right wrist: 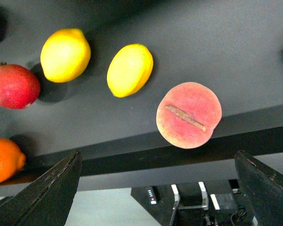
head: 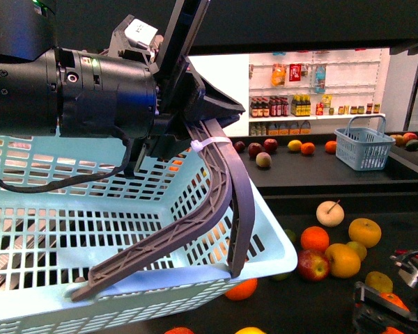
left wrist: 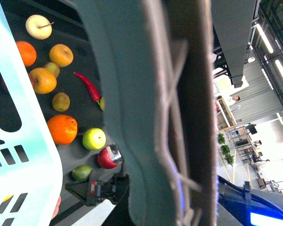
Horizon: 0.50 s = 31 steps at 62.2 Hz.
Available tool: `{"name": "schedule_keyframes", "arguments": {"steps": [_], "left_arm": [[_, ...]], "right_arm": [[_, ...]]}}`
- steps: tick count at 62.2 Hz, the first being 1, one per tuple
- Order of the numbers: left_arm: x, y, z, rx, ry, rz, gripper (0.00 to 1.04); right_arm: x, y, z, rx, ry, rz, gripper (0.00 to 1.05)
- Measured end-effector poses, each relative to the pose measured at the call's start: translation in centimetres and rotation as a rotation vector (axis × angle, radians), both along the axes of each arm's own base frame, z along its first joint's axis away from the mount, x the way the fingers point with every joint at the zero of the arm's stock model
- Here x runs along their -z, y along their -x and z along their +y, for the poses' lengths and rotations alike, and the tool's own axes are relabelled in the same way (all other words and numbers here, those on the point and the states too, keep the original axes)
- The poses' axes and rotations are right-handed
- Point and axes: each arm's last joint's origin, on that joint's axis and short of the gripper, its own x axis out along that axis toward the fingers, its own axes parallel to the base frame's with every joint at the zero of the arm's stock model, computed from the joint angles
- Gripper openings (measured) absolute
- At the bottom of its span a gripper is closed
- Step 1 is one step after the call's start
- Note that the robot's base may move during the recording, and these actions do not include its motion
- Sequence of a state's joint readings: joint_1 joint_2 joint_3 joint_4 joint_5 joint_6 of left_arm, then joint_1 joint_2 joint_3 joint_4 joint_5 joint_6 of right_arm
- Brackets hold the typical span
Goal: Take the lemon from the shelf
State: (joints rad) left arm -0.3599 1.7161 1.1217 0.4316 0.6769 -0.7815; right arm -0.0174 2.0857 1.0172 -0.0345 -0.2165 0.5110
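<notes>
- The lemon [right wrist: 129, 69], smooth, oval and bright yellow, lies on the shelf [right wrist: 236, 42], on its matte black tray near a fuzzy peach [right wrist: 189, 115].
- My right gripper [right wrist: 156, 157] hovers before the tray's lip, jaws spread wide.
- My left gripper [head: 198, 129] clamps the ribbed grey handle [head: 216, 202] of a pale-blue lattice basket [head: 70, 229].

The black left arm [head: 70, 90] fills the upper left, and the left gripper [head: 205, 129] is clasped round the grey handle [head: 216, 202] of a pale blue basket [head: 90, 243]. To the right, the black shelf [head: 313, 177] carries scattered apples, oranges and yellow fruit on two tiers. A small basket [head: 364, 145] stands on the upper tier.
</notes>
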Motion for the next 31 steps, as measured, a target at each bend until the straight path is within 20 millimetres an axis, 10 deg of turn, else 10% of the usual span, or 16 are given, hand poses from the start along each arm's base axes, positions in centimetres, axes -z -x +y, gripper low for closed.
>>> {"name": "schedule_keyframes", "arguments": {"steps": [31], "left_arm": [[0.0, 0.0, 0.0, 0.0, 0.0, 0.001, 0.07]], "right_arm": [[4.7, -7.7, 5.2, 0.236, -0.169, 0.165, 0.97]]}}
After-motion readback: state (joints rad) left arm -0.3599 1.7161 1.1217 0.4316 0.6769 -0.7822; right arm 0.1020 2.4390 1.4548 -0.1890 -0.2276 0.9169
